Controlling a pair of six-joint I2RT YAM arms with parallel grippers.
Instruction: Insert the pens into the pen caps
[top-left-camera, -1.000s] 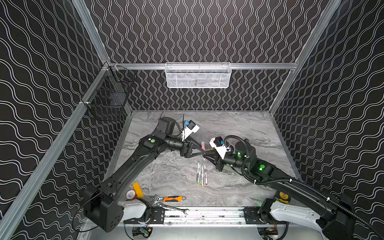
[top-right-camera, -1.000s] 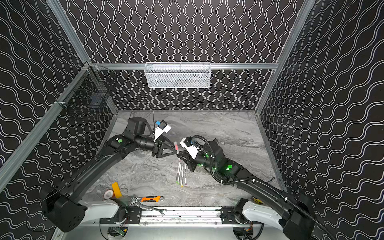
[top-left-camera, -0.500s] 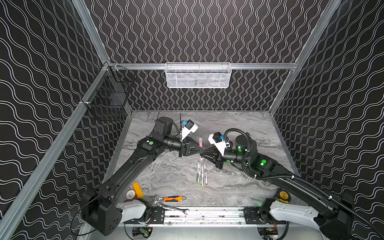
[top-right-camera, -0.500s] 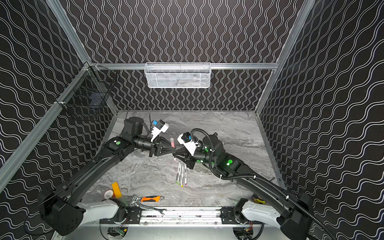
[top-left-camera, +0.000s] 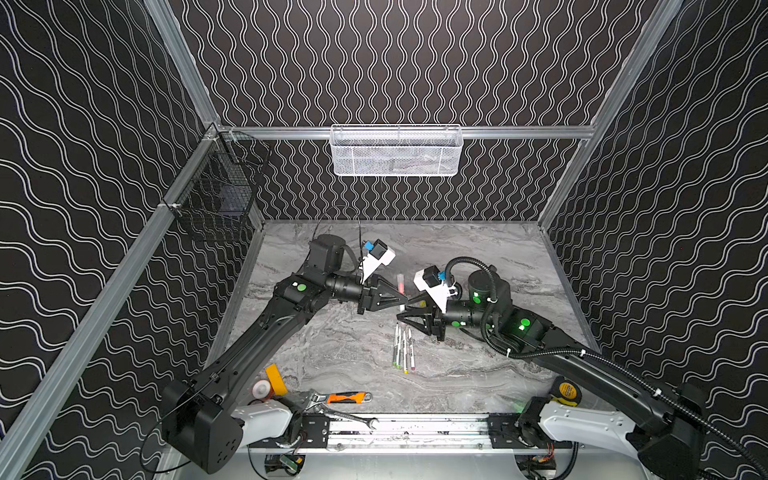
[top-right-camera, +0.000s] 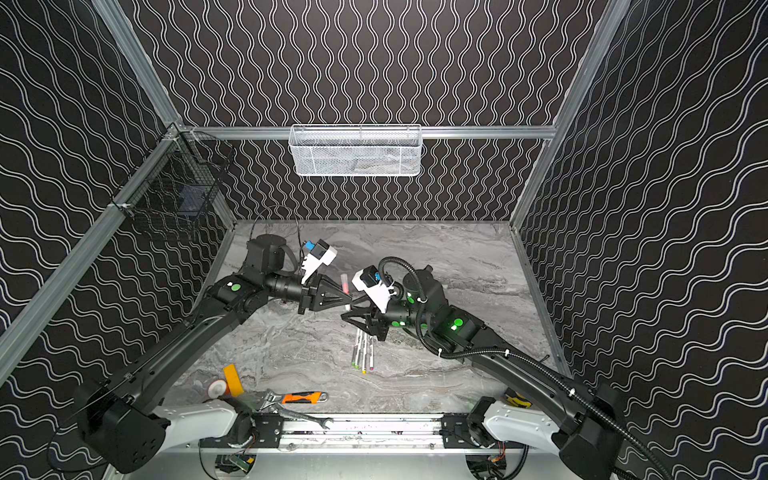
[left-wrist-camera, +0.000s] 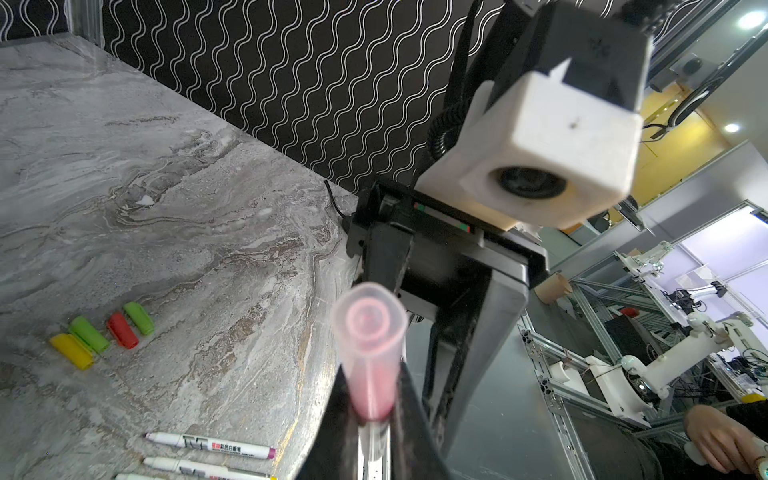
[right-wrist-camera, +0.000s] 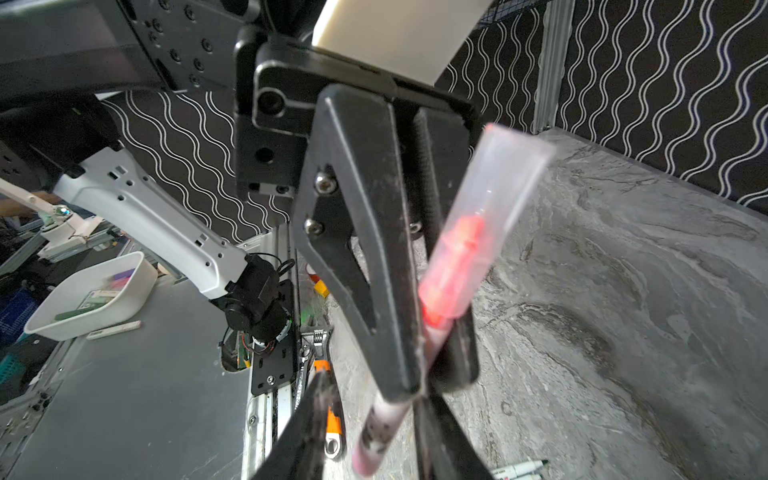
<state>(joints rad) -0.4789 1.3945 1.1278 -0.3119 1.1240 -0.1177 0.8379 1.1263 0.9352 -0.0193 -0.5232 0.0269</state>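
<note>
left gripper: clamped tight on the held pen, gripping the barrel just under its capped end.
held pen: roughly upright above the middle of the table, between the two arms. A clear sleeve covers its red tip, as the left wrist view shows.
right gripper: jaws parted a little around the pen's lower end. One finger stands clear of the barrel; the other may be touching it, which is hard to tell.
loose pens: four side by side on the table, just on the near side of the right gripper, with their coloured tips pointing near.
pen caps: four in a tight row on the table, in the order yellow, green, red, green. They show all together only in the left wrist view, a little apart from the loose pens.
orange-handled wrench: at the near edge, left of centre, beside a steel spanner.
</note>
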